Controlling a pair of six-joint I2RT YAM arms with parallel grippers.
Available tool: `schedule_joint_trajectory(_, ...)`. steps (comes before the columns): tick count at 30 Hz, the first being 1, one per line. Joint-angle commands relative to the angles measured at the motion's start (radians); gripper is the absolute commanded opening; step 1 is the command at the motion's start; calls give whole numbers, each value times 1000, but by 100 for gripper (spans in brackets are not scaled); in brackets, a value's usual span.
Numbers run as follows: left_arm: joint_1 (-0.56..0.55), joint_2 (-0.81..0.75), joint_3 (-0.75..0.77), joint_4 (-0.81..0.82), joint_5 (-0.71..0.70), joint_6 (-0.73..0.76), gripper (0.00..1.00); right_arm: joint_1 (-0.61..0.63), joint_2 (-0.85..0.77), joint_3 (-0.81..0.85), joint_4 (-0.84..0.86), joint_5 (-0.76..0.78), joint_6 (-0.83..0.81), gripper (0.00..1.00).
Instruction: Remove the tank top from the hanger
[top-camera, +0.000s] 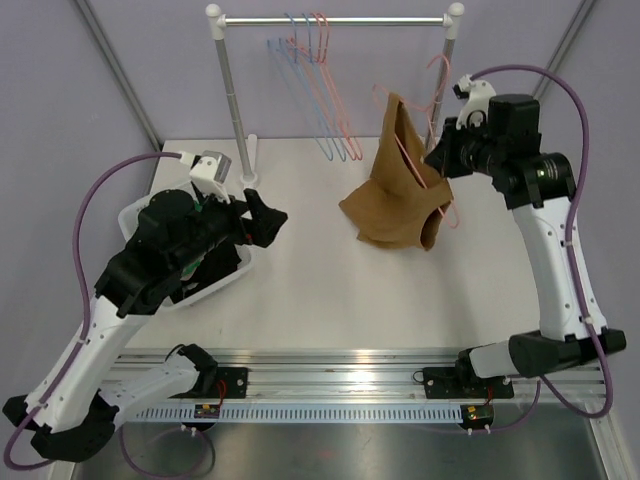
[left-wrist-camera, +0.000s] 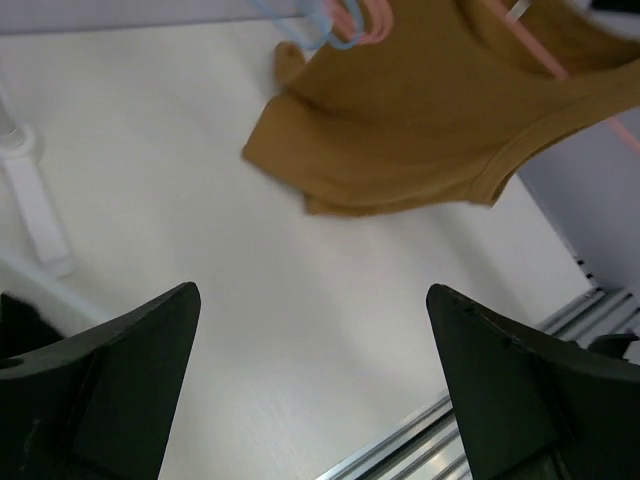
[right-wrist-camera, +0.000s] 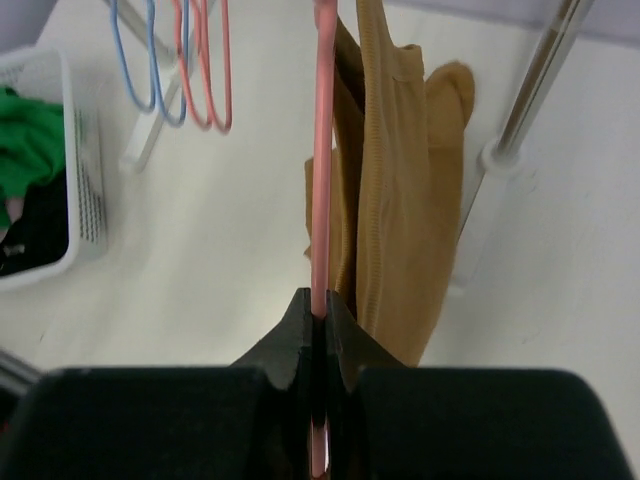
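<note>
Right end effector (right-wrist-camera: 318, 302) clamps pink hanger (right-wrist-camera: 322, 150) bearing tank top (right-wrist-camera: 395, 200); left end effector (left-wrist-camera: 312, 295) gapes wide.

left tool (left-wrist-camera: 312, 305) spread wide, right tool (right-wrist-camera: 318, 312) clamped

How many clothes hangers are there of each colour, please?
Blue hangers: 2, both on the rail.
Pink hangers: 3, two on the rail and one pink hanger in the right gripper, carrying the tank top.
Total: 5, as far as the overlap shows.
</note>
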Motion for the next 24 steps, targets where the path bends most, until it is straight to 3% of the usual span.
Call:
schedule_joint_trajectory(1, -145, 78, 85, 184, -56, -22, 99, 27, -225, -176, 45, -52, 75, 0)
schedule_joint_trajectory(7, -336, 227, 120, 390, -132, 49, 99, 34, -449, -361, -78, -89, 120, 0)
schedule_joint_trajectory(14, -388, 397, 148, 579, -14, 79, 99, 44, -679, -438, -215, -237, 92, 0)
schedule_joint_trajectory(17, -453, 451, 169, 596, -97, 153, 99, 47, -731, -451, -196, -329, 92, 0)
schedule_joint_trajectory(20, -474, 488, 191, 574, -138, 178, 93, 50, -744, -441, -199, -359, 95, 0)
schedule_joint_trajectory(24, -479, 516, 174, 583, -194, 184, 72, 55, -742, -431, -199, -373, 95, 0)
